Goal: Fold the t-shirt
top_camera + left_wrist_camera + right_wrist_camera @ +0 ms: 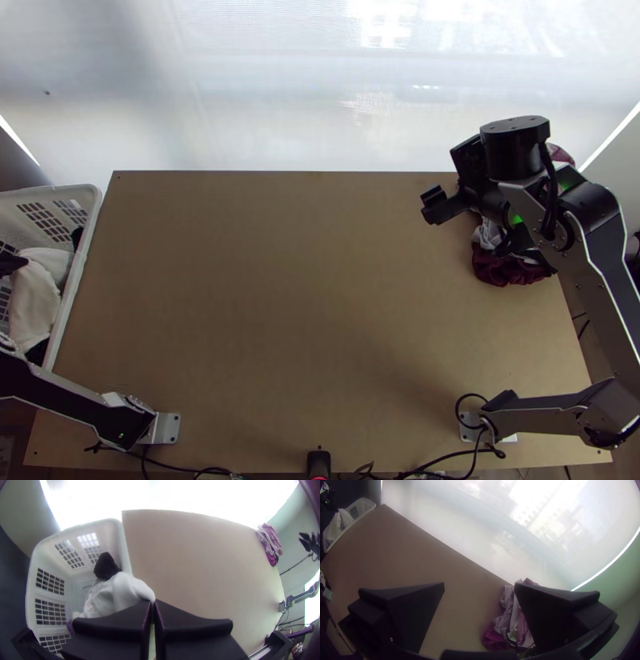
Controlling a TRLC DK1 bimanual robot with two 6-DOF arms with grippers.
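Left gripper (11,264): positioned at the basket (90,240); its two flat black fingers (193,623) lie together, with a gathered end of the white cloth (34,300) pinched at the tips. Right gripper (470,224): positioned over the far right part of the table (280,304), near the pile (512,268); its fingers stand wide apart, and the gap between them holds nothing. Whether the right gripper touches the pile cannot be told.

Materials and shapes. The table is a smooth, matt, light brown board with straight edges. The basket is rigid white plastic with a rounded rim and walls pierced by grids of small rectangular openings; it sits beside the left edge of the table. A dark cloth (105,566) with a dull surface lies bunched inside it, next to the white cloth. The pile consists of soft, crumpled fabric in lilac, pink and deep maroon, with narrow, uneven folds, at the far right corner of the table. A pale translucent sheet (280,112) spans the area beyond the far edge.

Condition of the white cloth: soft, loosely bunched, neither spread nor folded. It runs from the left gripper down into the basket in rounded folds. Collar and sleeves cannot be identified, so its identity as the t-shirt cannot be confirmed.
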